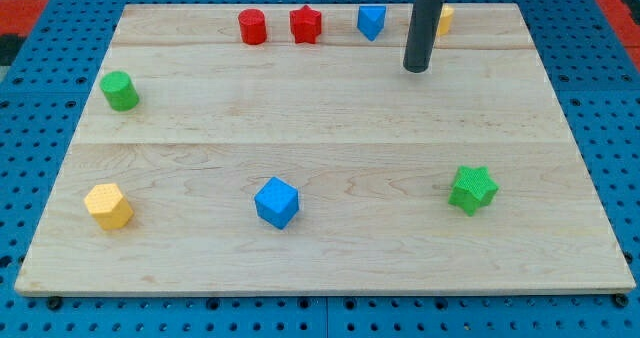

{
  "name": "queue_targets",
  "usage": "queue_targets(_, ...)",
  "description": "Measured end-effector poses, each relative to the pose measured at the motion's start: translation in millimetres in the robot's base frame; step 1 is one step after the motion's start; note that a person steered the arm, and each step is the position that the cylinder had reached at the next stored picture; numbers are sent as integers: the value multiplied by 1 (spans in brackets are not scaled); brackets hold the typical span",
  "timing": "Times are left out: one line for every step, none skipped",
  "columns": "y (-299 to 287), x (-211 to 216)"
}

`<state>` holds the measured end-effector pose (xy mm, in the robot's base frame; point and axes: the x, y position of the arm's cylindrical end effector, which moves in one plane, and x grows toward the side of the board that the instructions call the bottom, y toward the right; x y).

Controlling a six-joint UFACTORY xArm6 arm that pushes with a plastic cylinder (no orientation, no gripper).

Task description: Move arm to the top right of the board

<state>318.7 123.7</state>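
My tip (416,69) rests on the wooden board (320,128) in its upper right part. The rod comes down from the view's top. A yellow block (444,18) sits just behind the rod at the top edge, partly hidden by it. A blue block (371,21) lies up and to the left of the tip. A red star block (306,25) and a red cylinder (252,26) stand further left along the top edge.
A green cylinder (120,90) sits at the left edge. A yellow hexagonal block (109,206) is at the lower left. A blue cube (277,202) is at the lower middle. A green star block (472,189) is at the lower right. Blue pegboard surrounds the board.
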Motion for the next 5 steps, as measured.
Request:
queue_targets(40,-4)
queue_targets(63,-14)
queue_targets(84,-29)
queue_targets(91,-35)
queue_targets(90,-35)
